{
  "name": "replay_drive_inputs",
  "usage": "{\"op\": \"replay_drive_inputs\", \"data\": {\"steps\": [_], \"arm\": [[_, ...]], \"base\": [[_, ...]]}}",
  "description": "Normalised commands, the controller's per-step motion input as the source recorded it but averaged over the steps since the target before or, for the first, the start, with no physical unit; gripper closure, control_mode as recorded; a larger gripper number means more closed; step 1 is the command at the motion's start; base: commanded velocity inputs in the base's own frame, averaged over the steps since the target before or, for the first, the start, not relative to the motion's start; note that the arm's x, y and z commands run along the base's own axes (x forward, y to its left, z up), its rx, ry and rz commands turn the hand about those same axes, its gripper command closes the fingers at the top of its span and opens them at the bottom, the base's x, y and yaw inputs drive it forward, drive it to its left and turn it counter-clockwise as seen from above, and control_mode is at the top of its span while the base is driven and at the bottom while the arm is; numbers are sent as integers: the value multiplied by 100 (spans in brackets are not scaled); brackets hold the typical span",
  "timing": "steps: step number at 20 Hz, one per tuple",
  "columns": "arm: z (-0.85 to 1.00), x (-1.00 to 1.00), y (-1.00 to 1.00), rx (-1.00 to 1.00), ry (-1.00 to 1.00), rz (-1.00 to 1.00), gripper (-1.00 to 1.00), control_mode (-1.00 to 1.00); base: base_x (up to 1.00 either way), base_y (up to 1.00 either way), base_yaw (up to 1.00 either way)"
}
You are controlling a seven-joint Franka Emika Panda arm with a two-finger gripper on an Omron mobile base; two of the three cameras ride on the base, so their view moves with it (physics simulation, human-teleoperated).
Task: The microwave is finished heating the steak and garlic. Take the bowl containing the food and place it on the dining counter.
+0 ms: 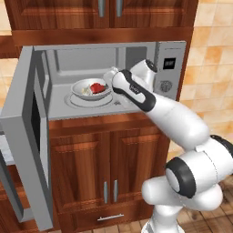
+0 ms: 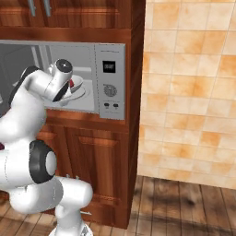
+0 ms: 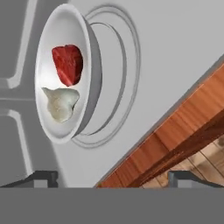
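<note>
Bowl [image 1: 91, 88] on the turntable inside the open microwave [image 1: 170, 68], holding steak [image 3: 67, 64] and garlic [image 3: 60, 103]. Gripper [image 3: 113, 177] near the bowl, fingers apart, clamped on nothing.

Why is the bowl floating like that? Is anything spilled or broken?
Nothing is spilled or broken. The bowl sits level on the turntable inside the open microwave, though it looks lifted. The steak and garlic are both inside it. The gripper is open, its fingertips apart beside the bowl.
</note>
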Motion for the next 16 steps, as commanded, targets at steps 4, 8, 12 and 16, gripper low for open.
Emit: {"op": "replay_drive_inputs", "data": {"steps": [4, 8, 12, 16], "arm": [[-36, 100, 51, -2, 0, 0, -100, -100], [-29, 99, 26, -2, 0, 0, -100, -100], [-23, 86, 9, -6, 0, 0, -100, -100], [-21, 74, 8, -6, 0, 0, -100, -100]], "base": [[0, 0, 0], [0, 0, 0], [0, 0, 0], [0, 0, 0]]}}
